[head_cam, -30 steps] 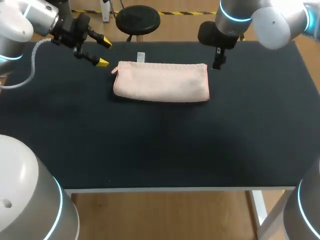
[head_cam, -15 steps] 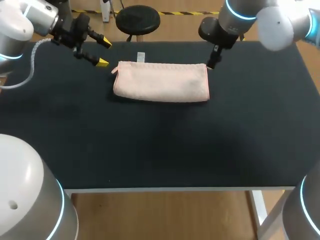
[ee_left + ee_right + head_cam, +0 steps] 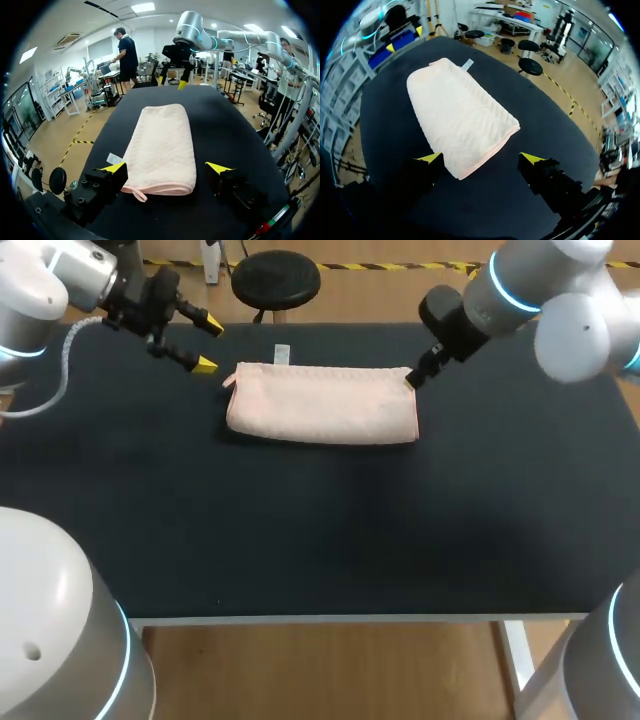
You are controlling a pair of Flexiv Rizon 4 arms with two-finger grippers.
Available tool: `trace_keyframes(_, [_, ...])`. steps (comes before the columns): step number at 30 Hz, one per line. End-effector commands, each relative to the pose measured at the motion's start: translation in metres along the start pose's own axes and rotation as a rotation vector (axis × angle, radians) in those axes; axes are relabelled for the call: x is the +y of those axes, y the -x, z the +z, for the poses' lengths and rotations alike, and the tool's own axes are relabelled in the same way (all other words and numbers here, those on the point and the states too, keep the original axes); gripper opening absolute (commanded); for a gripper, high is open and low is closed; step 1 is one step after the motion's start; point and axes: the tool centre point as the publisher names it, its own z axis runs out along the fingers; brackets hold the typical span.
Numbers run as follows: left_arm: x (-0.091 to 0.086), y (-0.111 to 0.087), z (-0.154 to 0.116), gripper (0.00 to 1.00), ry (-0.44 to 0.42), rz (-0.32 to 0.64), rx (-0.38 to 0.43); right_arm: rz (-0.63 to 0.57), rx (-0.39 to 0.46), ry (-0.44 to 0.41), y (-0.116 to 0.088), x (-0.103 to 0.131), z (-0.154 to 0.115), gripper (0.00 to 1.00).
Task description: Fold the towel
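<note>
Towel point(image 3: 322, 404) is the pink one here, lying flat on the black worktop point(image 3: 300, 530), toward the far side and about midway across. The worktop is bare around it.

The left arm point(image 3: 60, 280) comes in at the far left corner, and the right arm point(image 3: 540, 300) comes in from the far right and slants down to the towel.

The towel is folded into a long, narrow rectangle with its length running left to right. Its edges are fairly even and its layers are stacked.

The left tool point(image 3: 208, 344) hangs just off the towel's left end, apart from it, with its fingers spread wide and nothing between them. In its own wrist view the left tool point(image 3: 166, 167) looks down the towel's length, with the near short end ahead of the open fingers.

The right tool point(image 3: 415, 375) is at the towel's far right corner. In the right wrist view it point(image 3: 480, 159) is spread wide with the towel's right end ahead of it, the near corner between the two yellow tips. The right-hand finger in that view does not touch the cloth, but I cannot tell whether the left-hand one does.

A small white tag point(image 3: 281, 353) lies on the worktop beside the towel's far edge, near the left end. A little pink loop point(image 3: 229, 382) sticks out from the left end.
</note>
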Motion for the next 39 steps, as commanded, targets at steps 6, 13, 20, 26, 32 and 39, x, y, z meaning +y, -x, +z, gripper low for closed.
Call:
trace_keyframes(6, [0.000, 0.000, 0.000, 1.00, -0.001, 0.002, -0.001, 0.932, 0.252, 0.136, 0.004, -0.013, 0.025, 1.00])
trace_keyframes(13, [0.000, 0.000, 0.000, 1.00, -0.001, 0.002, -0.001, 1.139, 0.417, 0.118, -0.003, -0.018, 0.051, 1.00])
trace_keyframes(20, [0.000, 0.000, 0.000, 1.00, -0.001, 0.002, -0.001, 1.255, 0.546, 0.095, -0.004, -0.022, 0.077, 1.00])
trace_keyframes(26, [0.000, 0.000, 0.000, 1.00, -0.001, 0.002, -0.001, 1.291, 0.584, 0.109, -0.003, -0.021, 0.091, 1.00])
trace_keyframes(32, [0.000, 0.000, 0.000, 1.00, -0.001, 0.002, -0.001, 1.273, 0.608, 0.119, -0.004, -0.017, 0.099, 1.00])
trace_keyframes(39, [0.000, 0.000, 0.000, 1.00, -0.001, 0.002, -0.001, 1.247, 0.595, 0.121, -0.006, -0.010, 0.102, 1.00])
